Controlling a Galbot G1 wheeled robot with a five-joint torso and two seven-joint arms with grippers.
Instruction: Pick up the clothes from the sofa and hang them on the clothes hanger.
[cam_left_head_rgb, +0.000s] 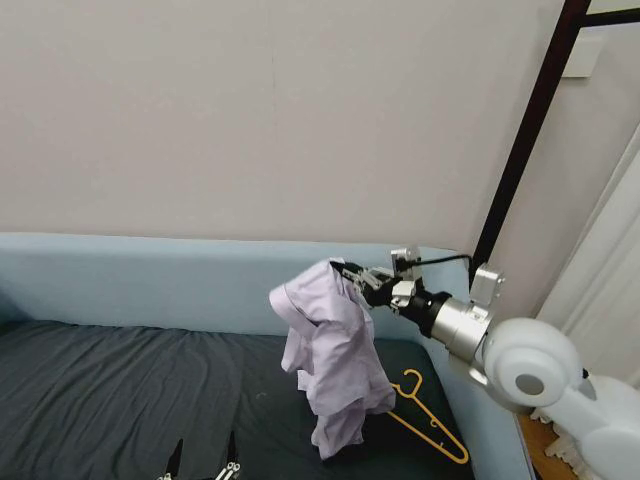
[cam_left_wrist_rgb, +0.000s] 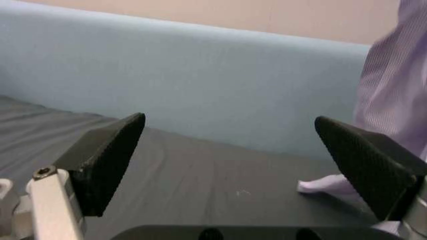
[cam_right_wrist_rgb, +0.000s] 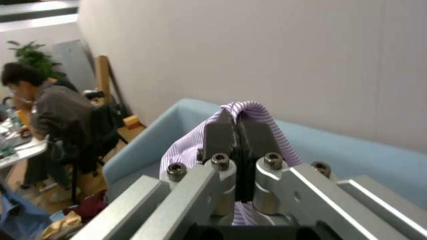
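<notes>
A pale lilac striped shirt (cam_left_head_rgb: 330, 355) hangs in the air above the right end of the sofa, its hem brushing the dark seat. My right gripper (cam_left_head_rgb: 350, 280) is shut on the shirt's top fold; in the right wrist view the fingers (cam_right_wrist_rgb: 227, 137) pinch the striped cloth (cam_right_wrist_rgb: 257, 112). A yellow clothes hanger (cam_left_head_rgb: 430, 415) lies flat on the seat to the right of the shirt. My left gripper (cam_left_head_rgb: 203, 460) stays low at the front of the seat, open, with the shirt (cam_left_wrist_rgb: 393, 95) off to one side of its fingers (cam_left_wrist_rgb: 107, 160).
The sofa has a light blue backrest (cam_left_head_rgb: 130, 275) and a dark grey seat (cam_left_head_rgb: 100, 390) with free room to the left. A black upright pole (cam_left_head_rgb: 520, 150) rises behind the sofa's right end. White curtain (cam_left_head_rgb: 610, 270) hangs at far right.
</notes>
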